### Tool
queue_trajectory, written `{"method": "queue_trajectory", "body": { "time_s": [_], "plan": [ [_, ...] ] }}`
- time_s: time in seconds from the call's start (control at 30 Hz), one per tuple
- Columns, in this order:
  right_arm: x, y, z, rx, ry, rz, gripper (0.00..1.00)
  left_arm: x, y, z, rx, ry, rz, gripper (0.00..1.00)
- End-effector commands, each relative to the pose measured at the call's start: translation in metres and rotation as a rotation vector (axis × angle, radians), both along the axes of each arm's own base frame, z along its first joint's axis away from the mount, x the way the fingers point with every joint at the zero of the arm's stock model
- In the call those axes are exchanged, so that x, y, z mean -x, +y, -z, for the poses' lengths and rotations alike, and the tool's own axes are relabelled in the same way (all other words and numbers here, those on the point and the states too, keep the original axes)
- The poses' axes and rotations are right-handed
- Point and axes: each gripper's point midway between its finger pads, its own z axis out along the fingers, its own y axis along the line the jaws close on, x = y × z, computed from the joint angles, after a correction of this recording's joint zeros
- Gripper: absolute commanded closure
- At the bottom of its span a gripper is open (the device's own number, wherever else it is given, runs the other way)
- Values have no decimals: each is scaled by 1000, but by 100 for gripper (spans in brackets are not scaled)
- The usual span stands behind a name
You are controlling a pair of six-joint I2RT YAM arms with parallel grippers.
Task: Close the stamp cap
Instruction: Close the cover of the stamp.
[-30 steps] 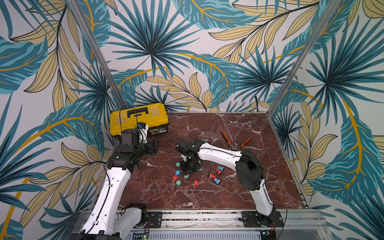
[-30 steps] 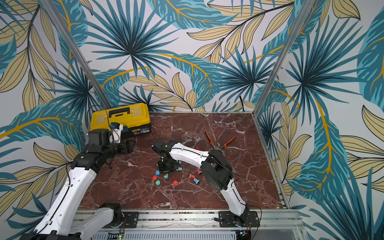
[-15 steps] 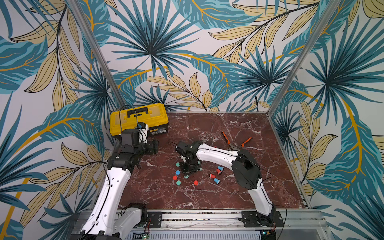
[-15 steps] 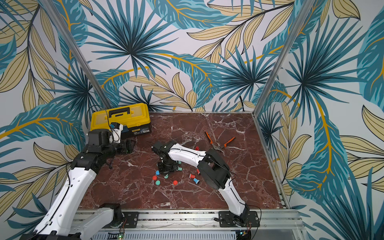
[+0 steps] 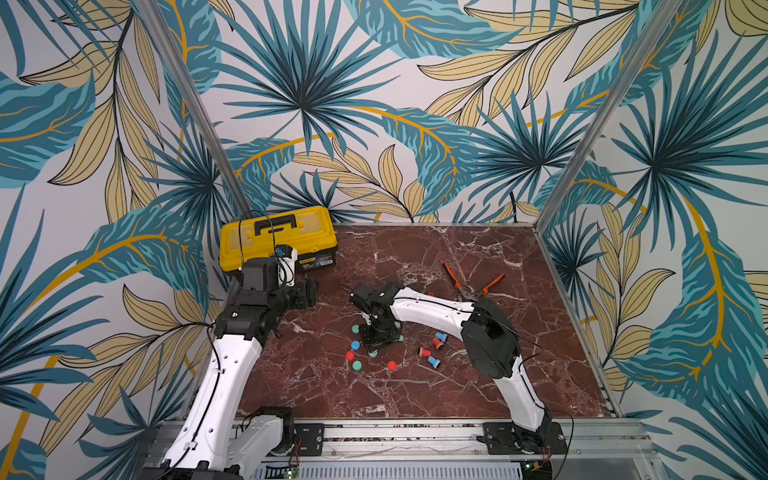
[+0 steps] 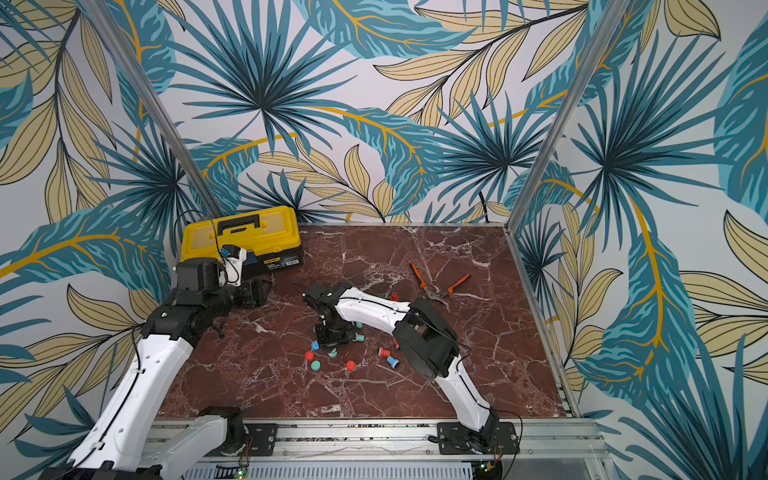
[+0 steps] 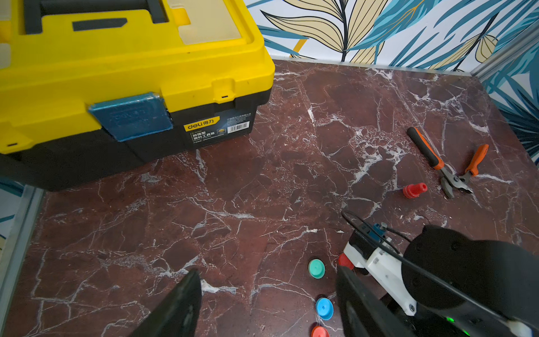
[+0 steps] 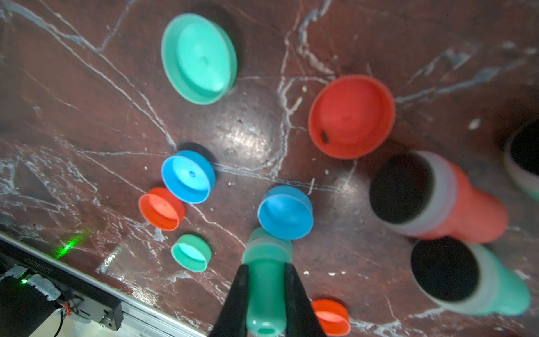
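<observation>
Glossy dark-red marble-look worktop [image 5: 415,386] with white veins, boxed in by palm-leaf wallpaper [image 5: 374,104]. We see the green stamp [image 8: 267,251] mid-worktop, just below frame centre in both top views, among loose round caps. It is a smooth plastic cylinder. Its long axis lines up with the fingers, and its flared end points past the fingertips at a blue cap [image 8: 285,212], meeting the rim. The right end effector [image 8: 266,274] pinches the stamp's body. The left end effector [image 7: 268,272] is spread, near the yellow toolbox [image 7: 131,58].

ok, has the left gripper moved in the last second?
No. The left gripper sits in the same spot, just in front of the yellow toolbox.
</observation>
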Motion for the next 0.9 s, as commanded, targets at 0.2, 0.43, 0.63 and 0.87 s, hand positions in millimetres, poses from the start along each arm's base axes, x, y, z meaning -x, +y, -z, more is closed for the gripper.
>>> {"method": "queue_trajectory", "body": {
  "time_s": [0.2, 0.43, 0.63, 0.87],
  "plan": [
    [27, -57, 31, 256, 67, -50, 100, -5, 1, -1, 12, -5, -2, 25],
    [21, -61, 54, 366, 51, -101, 100, -6, 0, 0, 15, 2, 2, 26],
    [20, -60, 71, 421, 38, -133, 100, -6, 0, 1, 15, 2, 7, 25],
    [32, -56, 97, 384, 89, -125, 100, -7, 0, 2, 18, 9, 6, 25]
  ]
}}
